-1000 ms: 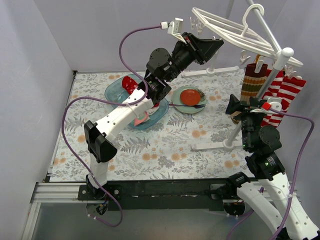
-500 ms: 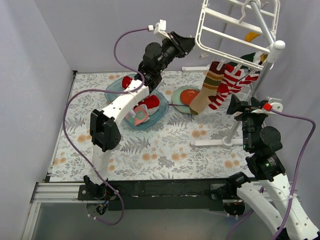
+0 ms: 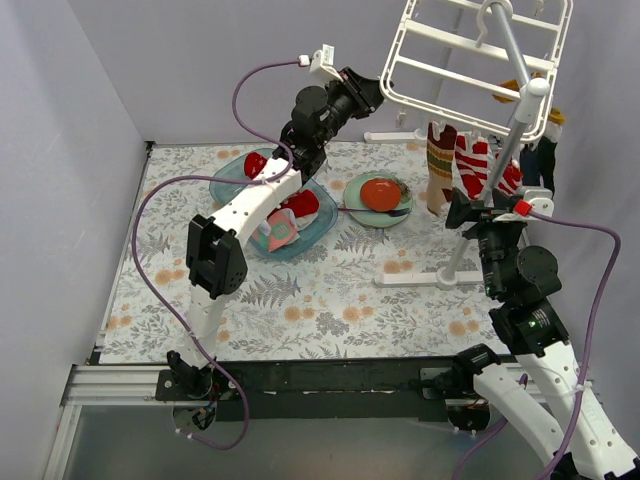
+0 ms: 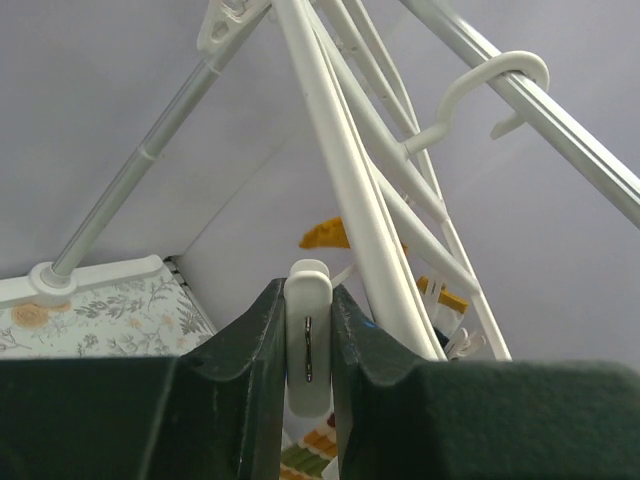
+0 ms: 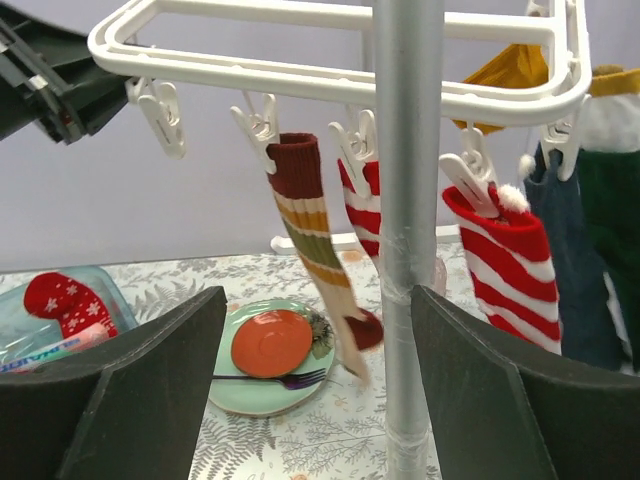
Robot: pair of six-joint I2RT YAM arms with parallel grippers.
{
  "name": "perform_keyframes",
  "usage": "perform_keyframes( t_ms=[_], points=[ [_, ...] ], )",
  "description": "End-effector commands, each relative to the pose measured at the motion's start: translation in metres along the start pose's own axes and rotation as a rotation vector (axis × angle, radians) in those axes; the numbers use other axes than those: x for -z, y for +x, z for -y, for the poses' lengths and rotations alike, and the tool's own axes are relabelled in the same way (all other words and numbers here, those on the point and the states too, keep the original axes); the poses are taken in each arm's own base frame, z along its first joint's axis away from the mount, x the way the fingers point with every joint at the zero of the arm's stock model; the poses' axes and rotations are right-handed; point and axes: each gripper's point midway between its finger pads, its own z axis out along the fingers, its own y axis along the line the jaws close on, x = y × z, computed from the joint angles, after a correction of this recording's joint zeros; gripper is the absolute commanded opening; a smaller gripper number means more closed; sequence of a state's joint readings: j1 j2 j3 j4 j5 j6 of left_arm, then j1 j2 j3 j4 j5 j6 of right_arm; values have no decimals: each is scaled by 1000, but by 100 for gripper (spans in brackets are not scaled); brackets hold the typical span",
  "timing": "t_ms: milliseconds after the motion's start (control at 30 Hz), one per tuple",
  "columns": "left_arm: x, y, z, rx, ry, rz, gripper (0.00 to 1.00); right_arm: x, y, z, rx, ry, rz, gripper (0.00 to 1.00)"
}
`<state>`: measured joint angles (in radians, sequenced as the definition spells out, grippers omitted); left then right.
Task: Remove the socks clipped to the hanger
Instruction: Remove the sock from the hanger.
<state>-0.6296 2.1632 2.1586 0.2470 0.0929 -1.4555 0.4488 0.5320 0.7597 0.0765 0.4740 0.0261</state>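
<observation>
The white hanger point(image 3: 478, 62) hangs tipped up on a grey stand pole point(image 3: 497, 170). My left gripper point(image 3: 368, 93) is at its left edge, shut on a white clip point(image 4: 308, 335) under the hanger bars point(image 4: 345, 190). Several socks dangle from clips: a brown multi-striped sock point(image 5: 312, 235), red-and-white socks point(image 5: 507, 268), a navy sock point(image 5: 560, 265) and a mustard sock point(image 5: 512, 66). My right gripper point(image 5: 315, 300) stands open, its fingers either side of the pole point(image 5: 408, 260), holding nothing. It sits by the pole point(image 3: 478, 214) in the top view.
A blue tub point(image 3: 240, 172) at the back left holds a red sock point(image 5: 62, 300) and pink fabric. A green plate point(image 3: 352, 200) carries an orange dish and a fork. The stand's white base point(image 3: 420, 281) lies on the floral cloth.
My left arm pulled the hanger's left edge down and to the left, tipping the rack steeply. The socks swung left and have dropped back beside the pole. The right arm barely moved.
</observation>
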Motion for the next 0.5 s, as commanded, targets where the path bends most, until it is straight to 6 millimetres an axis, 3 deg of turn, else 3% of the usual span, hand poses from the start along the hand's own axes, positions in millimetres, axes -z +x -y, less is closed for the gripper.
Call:
perform_keyframes(
  t_ms=[0, 133, 167, 233, 433, 467],
  points=[
    [2, -38, 25, -19, 37, 76, 0, -9, -13, -26, 2, -125, 19, 82],
    [0, -39, 29, -12, 55, 75, 0, -22, 9, -31, 5, -119, -55, 79],
    [-1, -39, 29, -10, 57, 75, 0, -23, 12, -30, 6, -109, -56, 84],
    [-2, -38, 31, -9, 64, 69, 0, -22, 15, -31, -1, -114, -43, 84],
    [-2, -28, 29, -2, 74, 34, 0, 2, -17, -29, -14, -167, 106, 86],
    [-1, -27, 30, -1, 75, 31, 0, 9, -30, -30, -24, -189, 141, 86]
  ],
)
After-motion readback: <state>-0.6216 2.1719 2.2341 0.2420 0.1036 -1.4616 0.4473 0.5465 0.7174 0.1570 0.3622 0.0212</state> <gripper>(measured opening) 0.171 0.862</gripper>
